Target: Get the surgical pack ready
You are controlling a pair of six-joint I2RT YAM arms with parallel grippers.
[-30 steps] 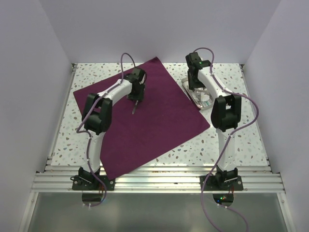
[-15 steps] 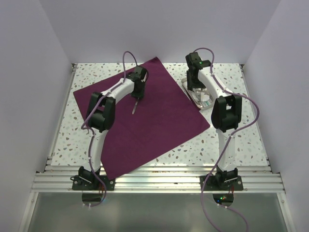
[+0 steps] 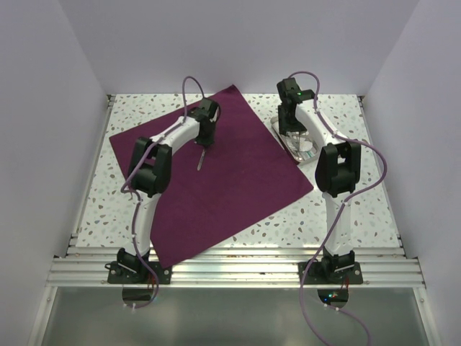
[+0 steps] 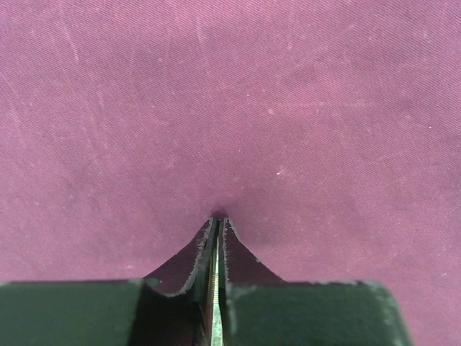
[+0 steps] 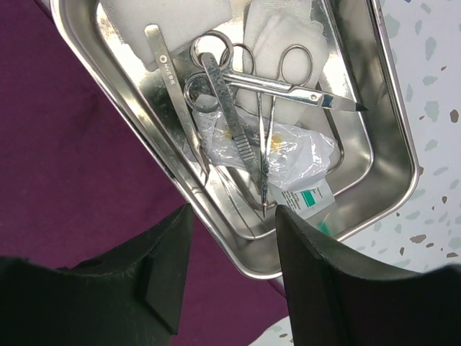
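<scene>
The surgical pack is a deep purple drape lying flat as a large tilted square on the speckled table. My left gripper points down at its upper middle. In the left wrist view the drape fills the frame, and the left gripper is shut, its tips pinching a slim steel instrument. My right gripper hangs open above the near corner of the steel tray, over the edge of the drape. It holds nothing.
The tray sits at the drape's right corner. It holds scissors, other slim steel instruments, white gauze and a clear plastic packet. White walls enclose the table on three sides.
The left arm's elbow has shifted a little to the right, with the gripper staying over the same spot on the drape. The right arm has not moved.
</scene>
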